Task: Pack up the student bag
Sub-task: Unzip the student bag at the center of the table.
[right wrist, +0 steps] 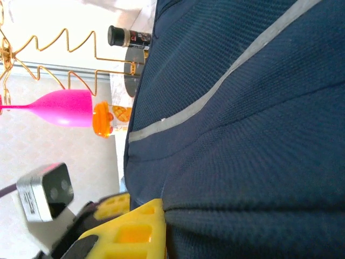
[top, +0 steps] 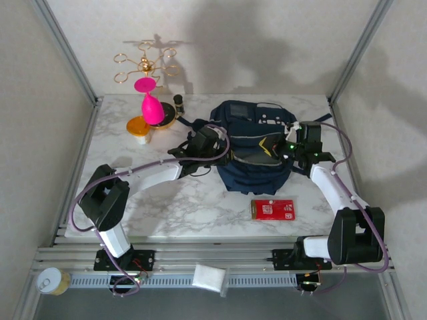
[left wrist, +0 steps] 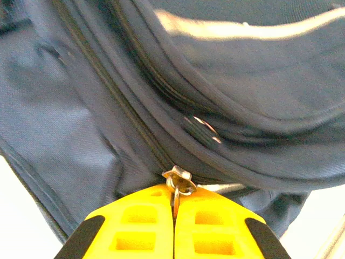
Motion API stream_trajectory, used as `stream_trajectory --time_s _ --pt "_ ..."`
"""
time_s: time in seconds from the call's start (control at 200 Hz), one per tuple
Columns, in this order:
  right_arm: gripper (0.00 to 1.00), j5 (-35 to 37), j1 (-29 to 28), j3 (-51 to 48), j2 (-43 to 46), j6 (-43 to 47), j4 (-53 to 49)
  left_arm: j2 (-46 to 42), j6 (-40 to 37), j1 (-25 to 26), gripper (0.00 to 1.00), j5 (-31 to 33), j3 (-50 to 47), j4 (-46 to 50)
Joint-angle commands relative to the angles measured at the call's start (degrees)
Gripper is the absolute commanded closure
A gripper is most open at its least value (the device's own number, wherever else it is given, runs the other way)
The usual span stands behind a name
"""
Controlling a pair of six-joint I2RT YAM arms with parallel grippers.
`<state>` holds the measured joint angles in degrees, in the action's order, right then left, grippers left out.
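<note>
The student bag (top: pixel 257 143), navy with thin light stripes, lies in the middle of the marble table. My left gripper (top: pixel 212 148) is at the bag's left side. In the left wrist view its yellow fingers (left wrist: pixel 135 226) are shut on a metal zipper pull (left wrist: pixel 179 182) at the end of a dark zipper line. My right gripper (top: pixel 293 148) is at the bag's right side. In the right wrist view one yellow finger (right wrist: pixel 129 232) presses against a fold of navy fabric (right wrist: pixel 242 135); the other finger is hidden under the cloth.
A red flat pack (top: pixel 273 209) lies on the table in front of the bag. At the back left stand a pink glass (top: pixel 150 103), a gold wire rack (top: pixel 143 63), an orange-lidded tub (top: pixel 139 127) and a small dark bottle (top: pixel 178 102).
</note>
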<state>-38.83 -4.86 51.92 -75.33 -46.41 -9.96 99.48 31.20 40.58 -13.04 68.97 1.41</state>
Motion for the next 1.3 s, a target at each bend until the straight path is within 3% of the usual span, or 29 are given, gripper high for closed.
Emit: stream_trajectory --time_s 0.0,0.075,0.185,0.335,0.581,0.706,0.866,1.011,1.237,1.297 --pt "1.0 1.54 5.04 2.92 1.52 3.52 -2.94 -2.97 -0.86 -6.74 1.0 7.74 -4.28 1.55" --pt "1.0 0.54 5.97 3.22 1.14 2.08 -1.39 -5.51 -2.5 -6.74 1.0 6.44 -6.81 1.05" --pt "1.0 1.35 6.11 6.16 0.01 2.67 -1.95 -8.15 -4.74 -7.44 1.0 11.92 -9.42 2.89" --pt "1.0 -0.28 6.18 8.73 -1.36 7.09 -6.61 -4.61 -4.31 -11.45 1.0 13.14 -5.88 2.85" --pt "1.0 0.77 6.11 8.91 -1.88 12.44 -11.48 4.14 -1.86 -13.58 1.0 13.44 1.02 1.11" --pt "1.0 1.65 6.25 9.25 -3.07 12.68 -11.44 3.45 0.35 -14.05 1.0 12.38 -0.15 -1.26" --pt "1.0 -0.85 6.27 9.59 -3.51 9.09 -7.12 1.6 -2.27 -14.48 1.0 13.27 -2.7 0.37" --pt "1.0 1.72 5.87 11.27 -3.49 11.58 -9.88 2.29 -2.98 -15.58 1.0 19.48 -4.15 0.09" --pt "1.0 1.22 3.89 10.78 -5.28 14.3 -11.55 6.12 -1.29 -16.39 1.0 12.99 -0.84 -1.36" --pt "1.0 1.14 3.59 10.62 -5.94 14.46 -11.46 4.88 -0.81 -16.33 0.84 9.98 -1.88 -2.29"
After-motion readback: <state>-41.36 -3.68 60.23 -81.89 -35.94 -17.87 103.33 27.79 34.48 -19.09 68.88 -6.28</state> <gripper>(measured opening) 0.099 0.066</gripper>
